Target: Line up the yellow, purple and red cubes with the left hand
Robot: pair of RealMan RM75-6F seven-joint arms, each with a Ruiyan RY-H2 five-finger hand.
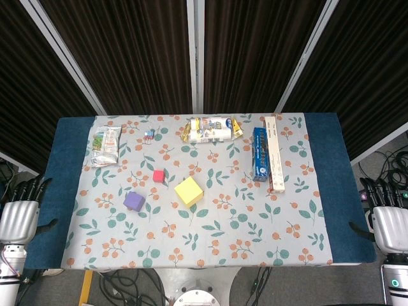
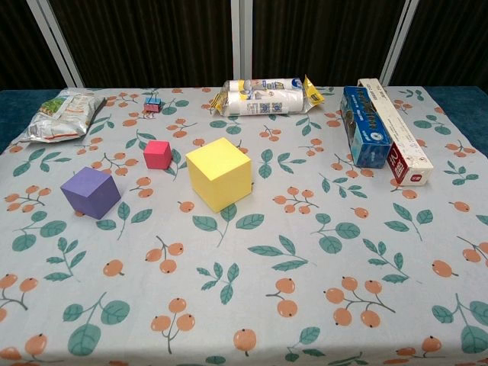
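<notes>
The yellow cube (image 1: 189, 190) (image 2: 219, 172), the biggest of the three, sits near the middle of the patterned cloth. A small red cube (image 1: 159, 175) (image 2: 158, 154) lies just behind and left of it. The purple cube (image 1: 134, 201) (image 2: 91, 192) rests further left and nearer to me. My left hand (image 1: 19, 215) hangs off the table's left edge, fingers straight and holding nothing. My right hand (image 1: 389, 220) hangs off the right edge, also empty. Neither hand shows in the chest view.
Along the far side lie a silvery snack bag (image 1: 105, 145), a small clip (image 1: 149, 134), a white wrapped pack (image 1: 210, 129), and a blue box (image 1: 259, 153) beside a long white box (image 1: 274, 153). The floral cloth (image 1: 255, 229) covers a blue table (image 1: 64, 166).
</notes>
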